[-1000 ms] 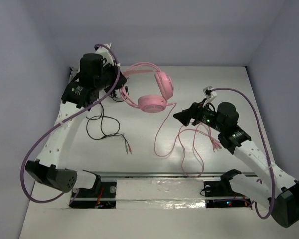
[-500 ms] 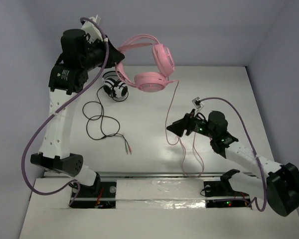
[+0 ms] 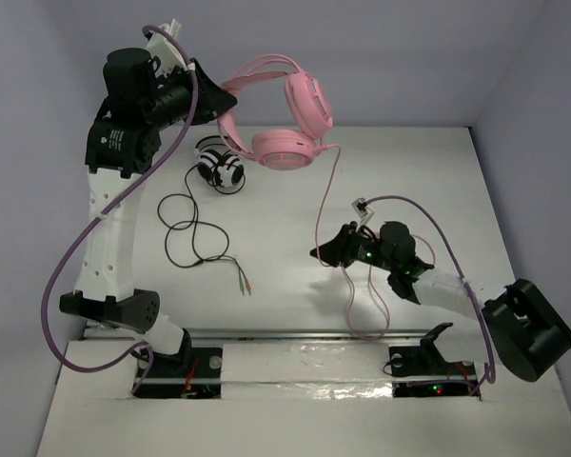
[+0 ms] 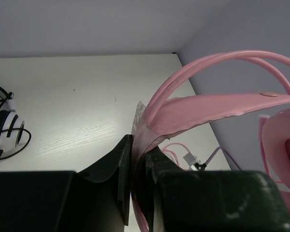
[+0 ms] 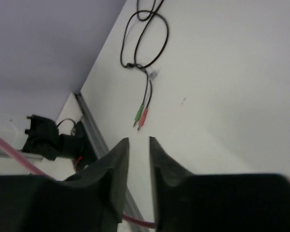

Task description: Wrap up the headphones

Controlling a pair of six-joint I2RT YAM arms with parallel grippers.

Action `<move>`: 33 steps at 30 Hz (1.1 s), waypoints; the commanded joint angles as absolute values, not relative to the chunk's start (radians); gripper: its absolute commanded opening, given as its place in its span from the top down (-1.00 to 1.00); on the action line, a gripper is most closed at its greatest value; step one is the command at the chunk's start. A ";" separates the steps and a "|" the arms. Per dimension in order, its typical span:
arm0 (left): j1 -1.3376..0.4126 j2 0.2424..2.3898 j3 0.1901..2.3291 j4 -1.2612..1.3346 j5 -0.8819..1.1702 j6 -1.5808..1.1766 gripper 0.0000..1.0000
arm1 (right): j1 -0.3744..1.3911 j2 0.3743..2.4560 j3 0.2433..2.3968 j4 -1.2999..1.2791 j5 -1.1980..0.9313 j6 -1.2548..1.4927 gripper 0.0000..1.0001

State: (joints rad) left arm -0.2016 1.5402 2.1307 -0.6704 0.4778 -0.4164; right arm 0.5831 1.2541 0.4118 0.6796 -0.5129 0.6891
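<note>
while clamping headphones in left gripper, centring narrowly parted, empty right gripper on cable at 6 o'clock.

Raised headphones; right pincer narrower

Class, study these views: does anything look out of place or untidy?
Yes. The pink headphones hang in the air, pinched at the headband by the left gripper, and their cable trails down unwrapped into loose loops on the table.
</note>
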 commanded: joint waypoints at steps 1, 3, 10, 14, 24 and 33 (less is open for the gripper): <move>-0.193 1.517 2.181 -0.558 0.523 -0.486 1.00 | 0.588 1.215 0.443 0.665 -0.296 0.697 0.52; -0.183 1.516 2.190 -0.560 0.506 -0.480 1.00 | 0.588 1.152 0.480 0.487 -0.188 0.664 1.00; -0.173 1.494 2.138 -0.503 0.474 -0.486 1.00 | 0.588 0.830 0.468 0.330 -0.059 0.608 -0.05; -0.173 1.499 2.117 -0.485 0.492 -0.497 1.00 | 0.588 0.805 0.422 0.397 -0.315 0.584 -0.23; -0.164 1.509 2.118 -0.477 0.518 -0.508 1.00 | 0.606 0.905 0.328 0.583 -0.488 0.644 -0.46; -0.146 1.506 2.117 -0.471 0.569 -0.515 1.00 | 0.606 1.081 0.362 0.597 -0.434 0.612 -0.34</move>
